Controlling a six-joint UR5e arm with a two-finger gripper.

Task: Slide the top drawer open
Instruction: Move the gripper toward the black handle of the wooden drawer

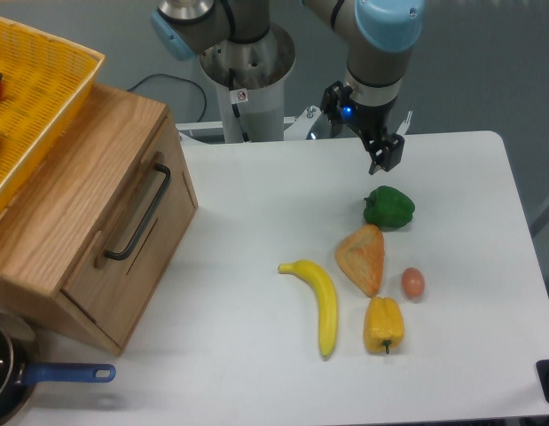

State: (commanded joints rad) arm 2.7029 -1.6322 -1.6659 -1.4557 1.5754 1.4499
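Note:
The top drawer [132, 232] is a light-oak panel in the wooden box at the left, with a long black bar handle [137, 213] across its front. It sits flush with the box. My gripper [386, 155] hangs over the table's far side, just above the green pepper [388, 207] and well to the right of the drawer. Its fingers show spread apart from this angle, with nothing seen between them.
A yellow mesh basket [39, 98] rests on the wooden box. On the table lie a banana [320, 302], an orange pastry-like piece [363, 257], an egg [412, 282] and a yellow pepper [383, 325]. A blue-handled pan [43, 376] sits at the bottom left.

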